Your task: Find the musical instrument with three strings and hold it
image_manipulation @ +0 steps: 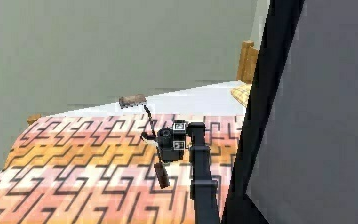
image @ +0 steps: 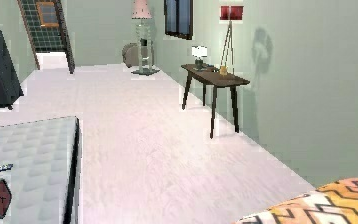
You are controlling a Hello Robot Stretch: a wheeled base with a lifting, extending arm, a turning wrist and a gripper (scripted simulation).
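Forward view: a grey mattress [image: 32, 150] is noted at lower left, a floor lamp [image: 141, 12] by the far wall, then a dark surface [image: 213, 76] carrying a small yellow object and a table lamp [image: 230, 14]; a patterned bed [image: 327, 206] is seen at lower right. Arm side view: a patterned cover [image_manipulation: 77, 160] is recorded at left, with the end effector [image_manipulation: 149, 140] before it; whether anything is held cannot be told. The arm [image_manipulation: 203, 178] and a dark panel [image_manipulation: 317, 120] follow. Where the instrument lies cannot be told
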